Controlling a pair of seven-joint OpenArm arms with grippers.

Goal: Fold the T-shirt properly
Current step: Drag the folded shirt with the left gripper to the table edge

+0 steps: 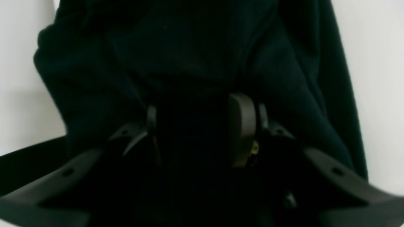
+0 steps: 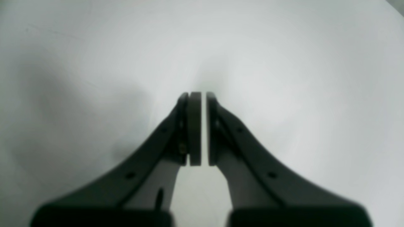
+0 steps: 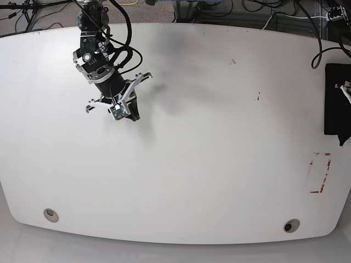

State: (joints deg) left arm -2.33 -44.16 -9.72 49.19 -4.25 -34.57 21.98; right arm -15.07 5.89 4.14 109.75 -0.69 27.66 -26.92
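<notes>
T-shirt [image 1: 195,56]: black fabric, bunched between the jaws of the left gripper [image 1: 195,126].
Right gripper [image 2: 198,129]: jaws closed, nothing held, hung over the white table [image 3: 208,164].

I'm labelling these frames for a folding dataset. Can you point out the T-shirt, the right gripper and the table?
T-shirt [image 1: 195,56]: left wrist view, on the bunched black fabric above the jaws.
Right gripper [image 2: 203,96]: right wrist view, between its nearly touching fingertips.
Table [image 3: 219,164]: base view, on the bare white top.

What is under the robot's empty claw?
Under the shut right gripper there is only bare white table. Nothing lies there. The T-shirt is elsewhere, bunched around the left gripper.
</notes>
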